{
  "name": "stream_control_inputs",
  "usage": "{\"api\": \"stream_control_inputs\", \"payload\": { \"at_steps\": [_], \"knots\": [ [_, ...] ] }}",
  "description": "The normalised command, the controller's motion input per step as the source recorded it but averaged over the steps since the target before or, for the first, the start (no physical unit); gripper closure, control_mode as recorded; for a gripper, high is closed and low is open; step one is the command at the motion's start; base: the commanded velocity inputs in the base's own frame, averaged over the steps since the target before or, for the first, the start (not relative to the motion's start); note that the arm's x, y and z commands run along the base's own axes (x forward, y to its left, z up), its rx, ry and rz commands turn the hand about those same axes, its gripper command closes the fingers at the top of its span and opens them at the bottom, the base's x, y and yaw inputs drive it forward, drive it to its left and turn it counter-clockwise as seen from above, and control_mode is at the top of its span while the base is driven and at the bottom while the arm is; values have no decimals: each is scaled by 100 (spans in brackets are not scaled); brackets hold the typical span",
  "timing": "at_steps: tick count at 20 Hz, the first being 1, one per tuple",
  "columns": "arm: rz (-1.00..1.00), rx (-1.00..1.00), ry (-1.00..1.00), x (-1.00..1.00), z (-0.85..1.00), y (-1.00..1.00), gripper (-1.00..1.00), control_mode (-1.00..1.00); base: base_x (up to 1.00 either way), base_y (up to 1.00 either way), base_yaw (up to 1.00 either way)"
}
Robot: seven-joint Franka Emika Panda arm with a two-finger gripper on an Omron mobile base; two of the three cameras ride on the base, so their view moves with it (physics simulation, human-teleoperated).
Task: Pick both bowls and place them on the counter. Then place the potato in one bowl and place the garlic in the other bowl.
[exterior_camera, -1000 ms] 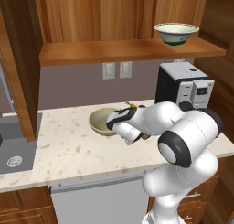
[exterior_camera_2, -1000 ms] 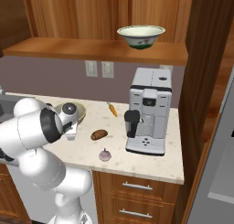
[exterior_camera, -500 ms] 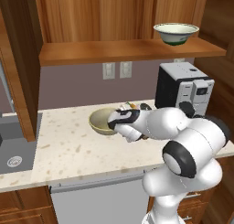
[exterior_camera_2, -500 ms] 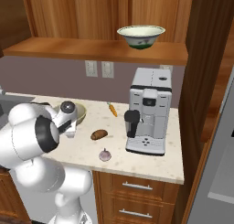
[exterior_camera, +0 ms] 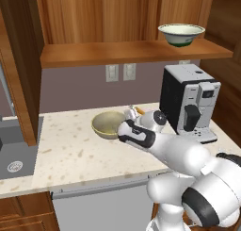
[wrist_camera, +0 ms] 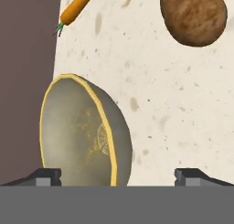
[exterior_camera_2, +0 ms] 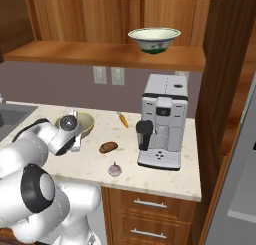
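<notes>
Hand view: tan-olive bowl point(wrist_camera: 77, 131) bottom-cropped

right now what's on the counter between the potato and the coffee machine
Nothing. In the right base view the counter is bare between the potato and the coffee machine; the garlic sits nearer the front edge.

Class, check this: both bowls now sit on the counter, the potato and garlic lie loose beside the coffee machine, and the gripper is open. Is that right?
Not quite. The olive bowl is on the counter, but the cream bowl is on the shelf, as the right base view shows. The potato and garlic lie loose beside the coffee machine, and the gripper is open.
</notes>
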Motion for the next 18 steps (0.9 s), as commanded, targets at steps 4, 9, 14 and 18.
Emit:
{"api": "stream_control_inputs", "payload": {
  "at_steps": [4, 9, 14, 18],
  "knots": [
    [0, 0, 0, -31, 56, -19, -100, -100, 0, 0, 0],
    [0, 0, 0, -28, 64, -21, -100, -100, 0, 0, 0],
    [-2, 0, 9, -28, 64, -22, -100, -100, 0, 0, 0],
    [-3, 0, 15, -34, 61, -26, -100, -100, 0, 0, 0]
  ]
}}
